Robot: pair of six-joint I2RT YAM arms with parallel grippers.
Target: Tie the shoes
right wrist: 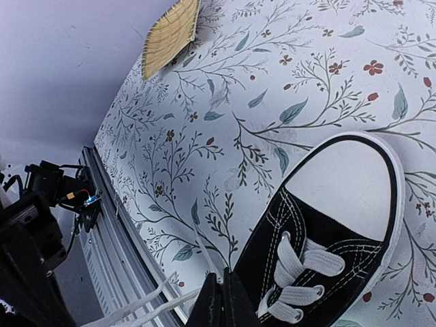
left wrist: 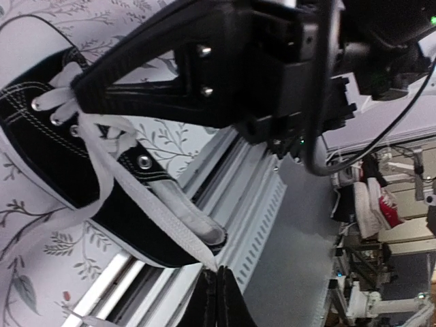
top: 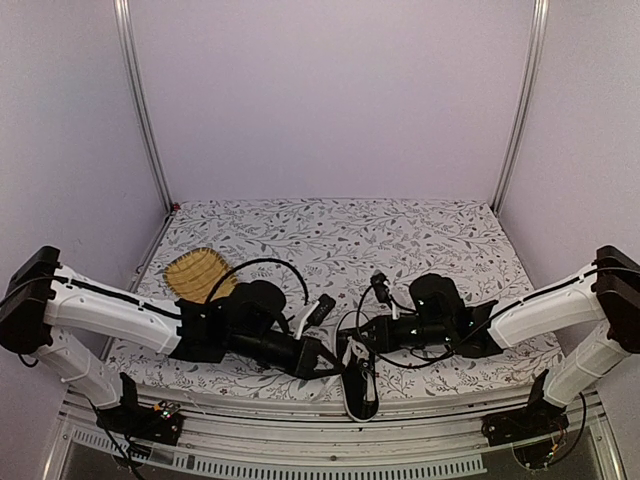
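matt black canvas sneaker (right wrist: pixel 320 231) with smooth white rubber toe cap (right wrist: pixel 340 177), woven yellow mat (right wrist: pixel 170 34), floral cloth tablecloth (right wrist: pixel 272 68)

From my console both arms match. The left arm (top: pixel 110 310) at the tabletop's (top: pixel 400 230) left edge and the right arm (top: pixel 545 310) at its right edge wear white shells with black joints. Black cables (top: pixel 262 264) loop off the wrists. The jaws are matte black, and one black bracket carries two silver screws (left wrist: pixel 199 49).

We find the table (top: pixel 420 235) covered in floral-print cloth. A yellow woven mat (top: pixel 197 272) lies near its 9 o'clock edge. A black sneaker (top: pixel 360 388) rests at 6 o'clock, heel overhanging the rim.
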